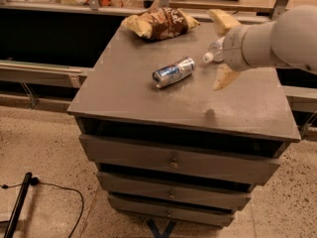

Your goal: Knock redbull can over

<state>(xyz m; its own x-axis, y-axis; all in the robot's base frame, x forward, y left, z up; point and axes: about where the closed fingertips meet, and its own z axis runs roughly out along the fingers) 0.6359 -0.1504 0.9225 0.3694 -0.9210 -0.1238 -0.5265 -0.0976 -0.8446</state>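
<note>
Blue-and-silver redbull can [173, 72] lay on its side on the bench [124, 90] | knock-over looked done | jaws hung near it, spread wide, apparently empty | nothing left

Likely a lab or workshop: speckled hard floor [42, 143], a loose cable [59, 190], a grey drawer table [129, 83]. The gripper [214, 51] hovers over the table's right side, fingers [224, 77] spread.

Bottle [211, 54] mostly behind the arm [277, 38] (jaws wide, over the table [129, 83] beside it)
</note>
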